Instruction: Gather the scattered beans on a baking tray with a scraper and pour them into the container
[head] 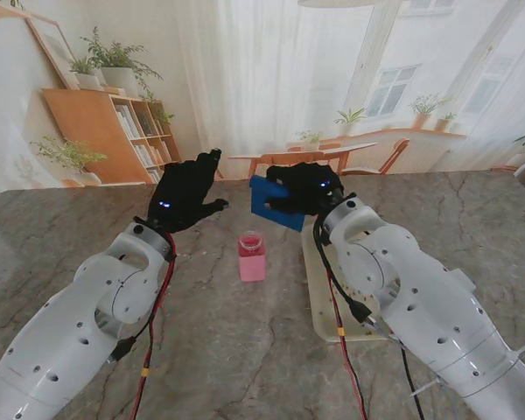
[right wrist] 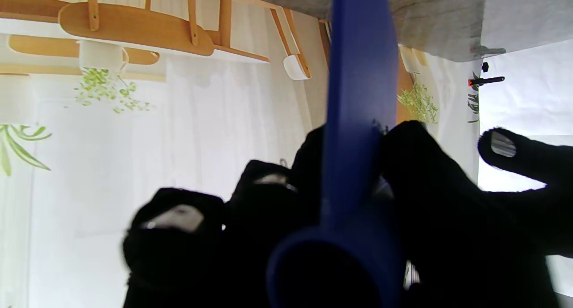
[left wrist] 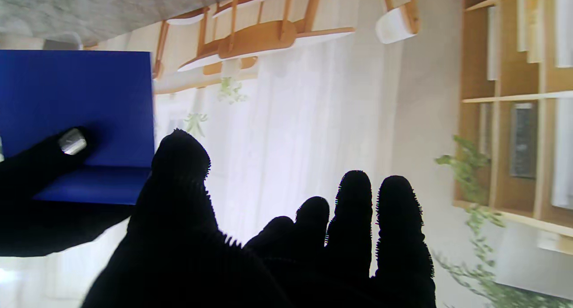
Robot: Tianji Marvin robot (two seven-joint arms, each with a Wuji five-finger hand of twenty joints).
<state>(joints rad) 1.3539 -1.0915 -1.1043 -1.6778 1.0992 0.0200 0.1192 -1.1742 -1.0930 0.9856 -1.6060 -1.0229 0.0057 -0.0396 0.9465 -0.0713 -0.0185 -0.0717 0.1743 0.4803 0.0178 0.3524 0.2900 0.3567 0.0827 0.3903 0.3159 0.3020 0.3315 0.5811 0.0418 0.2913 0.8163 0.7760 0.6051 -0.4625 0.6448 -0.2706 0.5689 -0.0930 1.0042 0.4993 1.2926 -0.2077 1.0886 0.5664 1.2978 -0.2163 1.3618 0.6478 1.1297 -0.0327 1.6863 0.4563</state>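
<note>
The right robot hand (head: 308, 189) has its fingers closed around the blue scraper (head: 275, 203), gripping it by the handle end; the right wrist view shows the blade (right wrist: 360, 75) edge-on, running out between the fingers toward the far edge of the tabletop (head: 87, 236). In the stand view the scraper is held up in the air, at about 12 o'clock from the pink container (head: 251, 256) and just past the far end of the tray (head: 319, 297).

The left robot hand (head: 185, 194) holds nothing. Its fingers (left wrist: 353, 218) are spread and loosely extended, and it hangs at roughly 10 o'clock from the container, well apart from it. The left wrist view catches the scraper's flat blue face (left wrist: 76, 106) off to its side with a right fingertip pressed on it.

The container stands upright on the tabletop between the two arms, at about 9 o'clock from the tray's far half. The tray lies mostly under the right forearm, so only its left edge and near corner show.

As for progress, the tool looks picked up and ready, but I judge the sweeping has not begun: the blade is off the tray surface. No beans can be made out on the visible strip of tray, though they may simply be too small or hidden by the arm. Gathering, lifting the tray and pouring all seem left to do.
</note>
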